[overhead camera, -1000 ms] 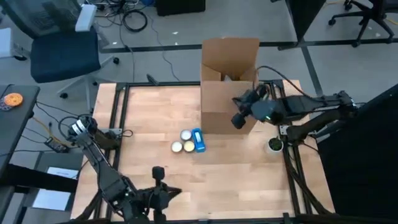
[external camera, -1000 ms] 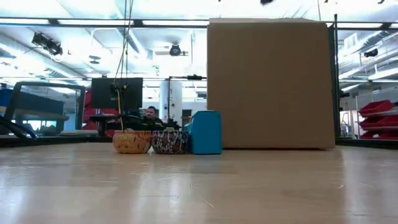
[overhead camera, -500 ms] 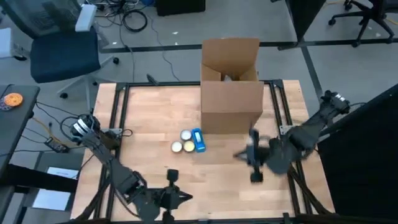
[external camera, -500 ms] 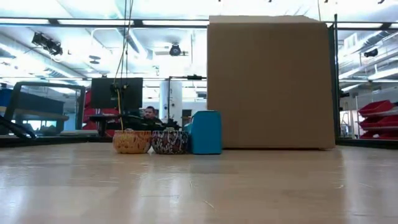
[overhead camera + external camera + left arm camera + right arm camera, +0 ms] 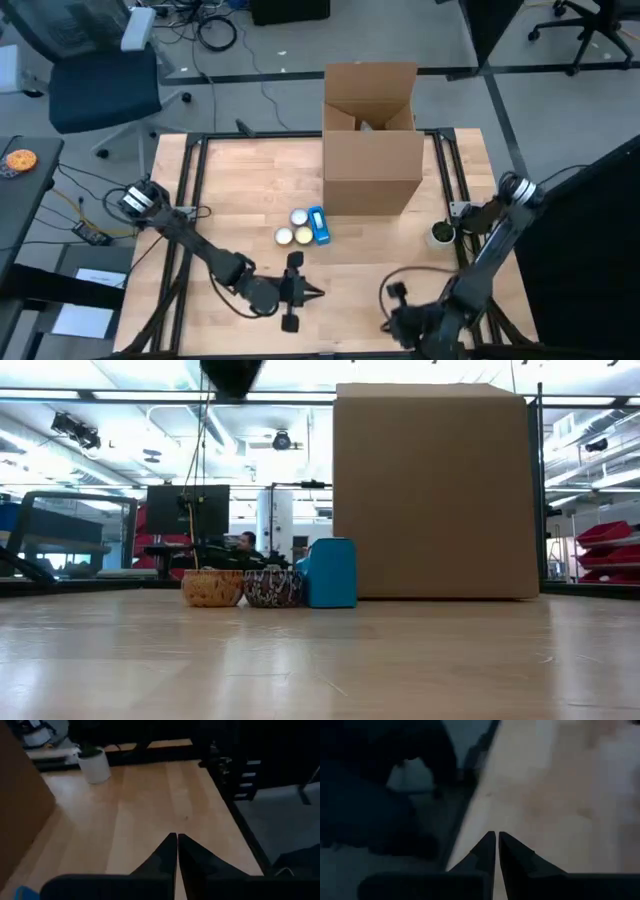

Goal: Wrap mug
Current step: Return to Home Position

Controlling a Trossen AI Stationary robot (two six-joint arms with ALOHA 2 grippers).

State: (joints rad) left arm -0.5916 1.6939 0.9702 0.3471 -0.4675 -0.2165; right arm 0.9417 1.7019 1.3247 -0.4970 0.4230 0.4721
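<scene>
We see a table [image 5: 250, 180] of pale wood planks, smooth with a soft sheen, edged by black metal rails [image 5: 260, 134]. The box [image 5: 372, 180] is plain brown cardboard, matt, while the blue tub [image 5: 330, 572] beside it looks like smooth plastic. The left gripper [image 5: 177, 836] is dark and matt.

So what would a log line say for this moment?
left gripper: shut, empty, table front | right gripper: shut, empty, table front | cardboard box: open, table back

The brown cardboard box [image 5: 372, 180] stands upright at the far edge of the table [image 5: 250, 180], flaps open, a pale bundle [image 5: 370, 125] inside
</scene>
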